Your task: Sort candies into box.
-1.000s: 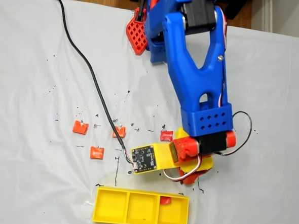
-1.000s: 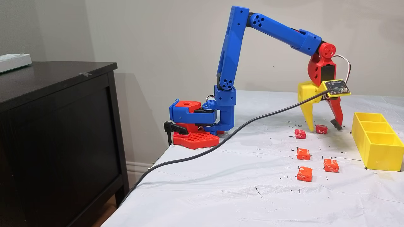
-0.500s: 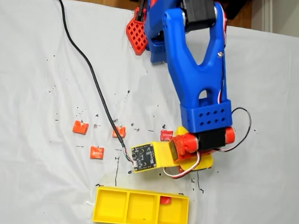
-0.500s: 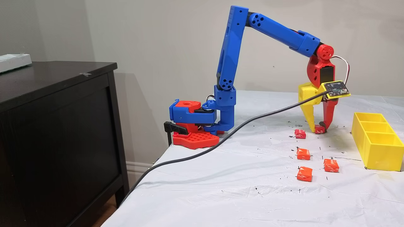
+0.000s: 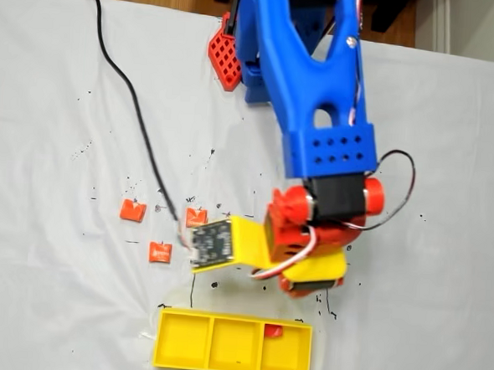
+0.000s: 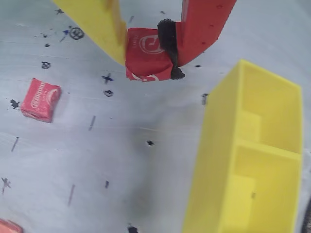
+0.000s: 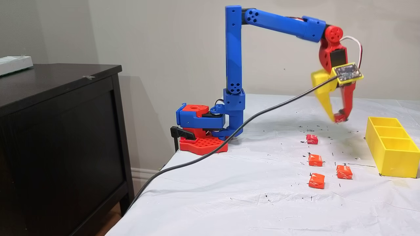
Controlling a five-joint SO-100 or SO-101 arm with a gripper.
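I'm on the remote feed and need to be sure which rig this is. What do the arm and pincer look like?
The arm has bright blue plastic links on a blue and red base. The wrist is red. The pincer has one yellow finger and one red finger with a black pad. A small circuit board sits on a yellow bracket, fed by a black cable; thin white and red wires loop at the wrist.

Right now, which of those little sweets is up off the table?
The red candy with white marks, pinched in the tool and lifted; the other loose sweets lie on the white cloth.
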